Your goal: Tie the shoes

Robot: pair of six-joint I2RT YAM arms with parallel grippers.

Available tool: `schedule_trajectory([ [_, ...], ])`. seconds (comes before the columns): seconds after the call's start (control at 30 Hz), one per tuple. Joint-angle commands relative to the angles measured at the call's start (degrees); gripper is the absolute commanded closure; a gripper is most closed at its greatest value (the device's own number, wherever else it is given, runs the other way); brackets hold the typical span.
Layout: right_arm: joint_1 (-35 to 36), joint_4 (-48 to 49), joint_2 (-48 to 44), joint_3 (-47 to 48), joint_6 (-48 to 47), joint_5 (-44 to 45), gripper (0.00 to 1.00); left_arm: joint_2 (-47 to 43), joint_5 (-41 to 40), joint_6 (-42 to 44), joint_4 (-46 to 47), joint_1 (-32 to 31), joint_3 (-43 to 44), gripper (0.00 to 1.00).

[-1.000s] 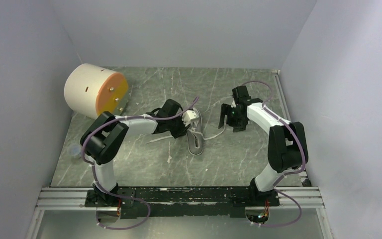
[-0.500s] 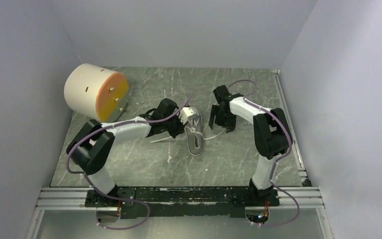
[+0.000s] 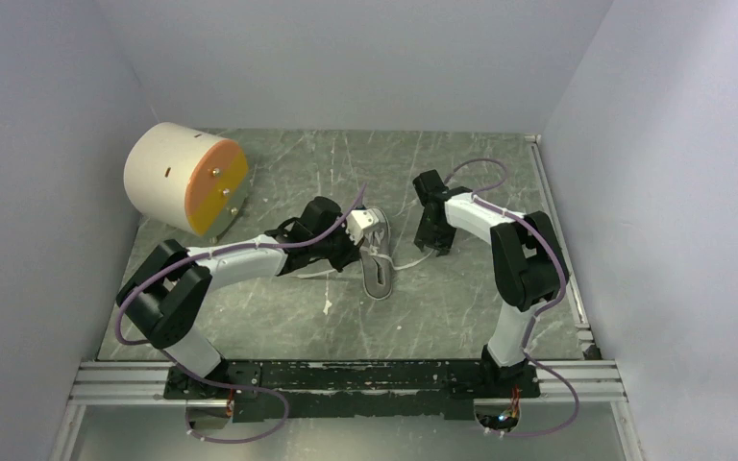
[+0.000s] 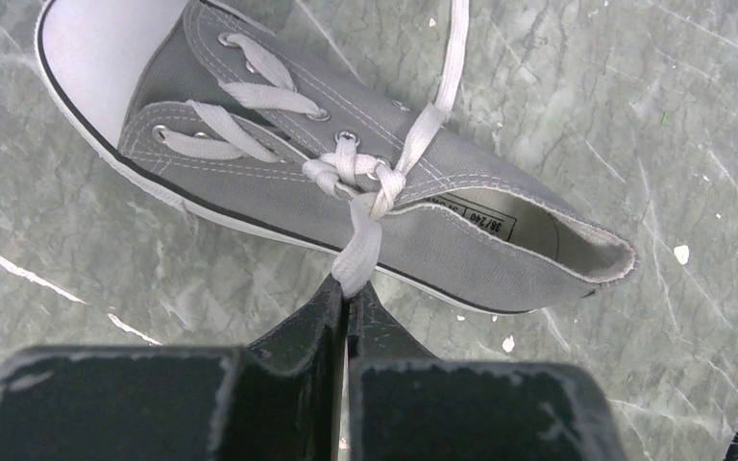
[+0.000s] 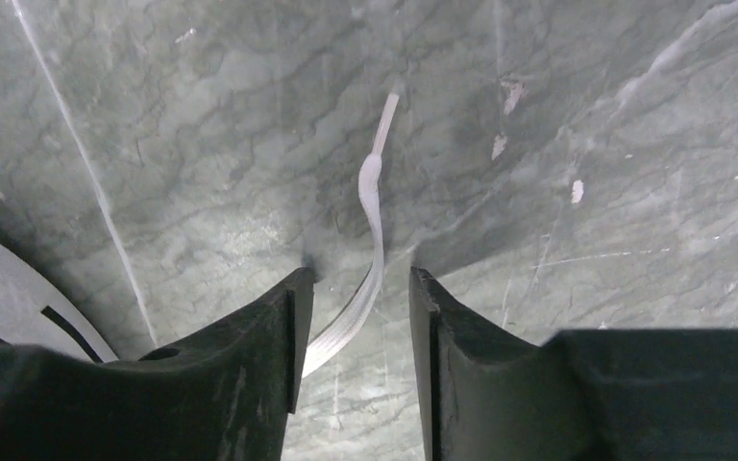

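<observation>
The grey sneaker (image 4: 250, 144) with white toe cap lies on the table, mid-table in the top view (image 3: 378, 276). Its white laces are crossed in a first knot (image 4: 357, 175) over the top eyelets. My left gripper (image 4: 349, 286) is shut on one lace end right beside the shoe's side; it also shows in the top view (image 3: 349, 247). The other lace (image 5: 373, 197) lies flat on the table to the shoe's right. My right gripper (image 5: 360, 280) is open and low, its fingers straddling that lace; it stands right of the shoe in the top view (image 3: 430, 243).
A large cream cylinder with an orange end face (image 3: 184, 179) lies at the back left. Grey walls enclose the marbled table (image 3: 279, 317) on three sides. The shoe's white sole rim (image 5: 5, 288) shows at the left edge of the right wrist view.
My right gripper has moved left toward the shoe and come down over the loose lace. My left gripper has shut on its lace and risen a little.
</observation>
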Motion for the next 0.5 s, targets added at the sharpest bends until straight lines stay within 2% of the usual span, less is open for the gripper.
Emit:
schedule_trajectory([
  [0.0,-1.01,2.23,2.21,-0.99,2.35,5.89,0.62,-1.58,2.52,3.01,4.1,-0.43,-1.06,0.95],
  [0.1,-1.46,4.62,0.3,-1.88,1.2,4.46,1.0,-1.48,4.72,6.26,4.99,-0.39,-1.49,0.95],
  [0.23,-1.59,9.78,-6.15,-2.06,-5.21,-2.96,1.0,-1.45,6.44,9.78,6.76,-0.29,-1.81,0.95],
  [0.33,-2.03,14.21,-11.13,-1.73,-10.77,-12.62,1.0,-1.77,7.03,9.52,9.89,-0.32,-2.79,0.95],
  [0.47,-2.04,18.69,-11.2,0.22,-15.27,-37.54,1.0,-2.42,7.55,8.07,13.13,-0.3,-4.65,0.95],
])
